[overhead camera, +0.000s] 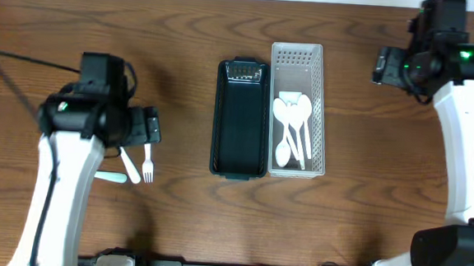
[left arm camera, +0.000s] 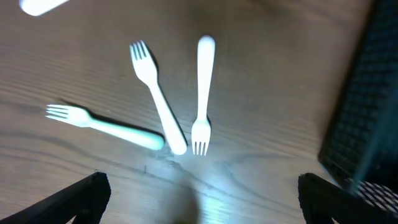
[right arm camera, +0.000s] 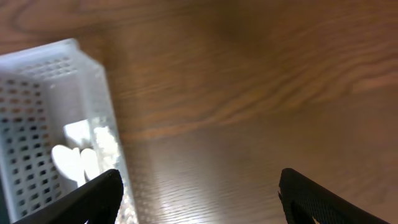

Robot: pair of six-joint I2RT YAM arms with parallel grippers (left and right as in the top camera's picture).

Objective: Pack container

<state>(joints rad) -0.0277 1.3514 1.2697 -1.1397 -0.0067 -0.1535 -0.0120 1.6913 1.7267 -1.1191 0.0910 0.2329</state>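
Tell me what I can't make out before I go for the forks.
Overhead: the left arm hides part of the forks, so their count is unsure there.
Left wrist: a white piece at the top-left corner is cut off by the edge and blurred.
Overhead: the spoons in the basket overlap; too small to count.
Right wrist: only a blurred basket corner shows.

No legible text, labels or numbers; views blurry.

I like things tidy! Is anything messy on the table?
Yes. Three white forks lie scattered on the table by the left hand, pointing different ways. The spoons sit together in the white basket; the dark bin looks empty.
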